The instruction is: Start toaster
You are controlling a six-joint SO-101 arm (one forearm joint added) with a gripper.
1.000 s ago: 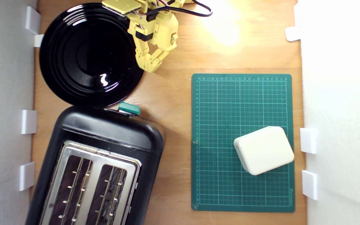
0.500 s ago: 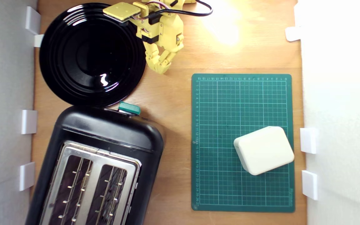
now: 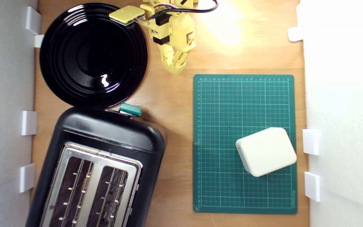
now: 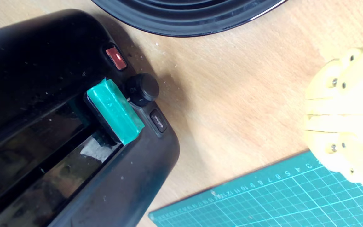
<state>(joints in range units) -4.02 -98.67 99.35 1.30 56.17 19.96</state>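
The glossy black toaster fills the lower part of the exterior view's left, both slots empty. Its teal-green lever sticks out of the end face toward the plate. The wrist view shows that lever up close, with a round black knob and a red button beside it. My yellow gripper hangs over bare wood near the mat's top corner, well away from the lever. Its fingers lie pressed together, holding nothing.
A round black plate sits behind the toaster, nearly touching it. A green cutting mat lies on the exterior view's right with a cream rounded box on it. White walls with clips line both sides.
The gripper has swung toward the exterior view's right, from the plate's rim to near the mat's corner. The toaster, plate and box have not moved.
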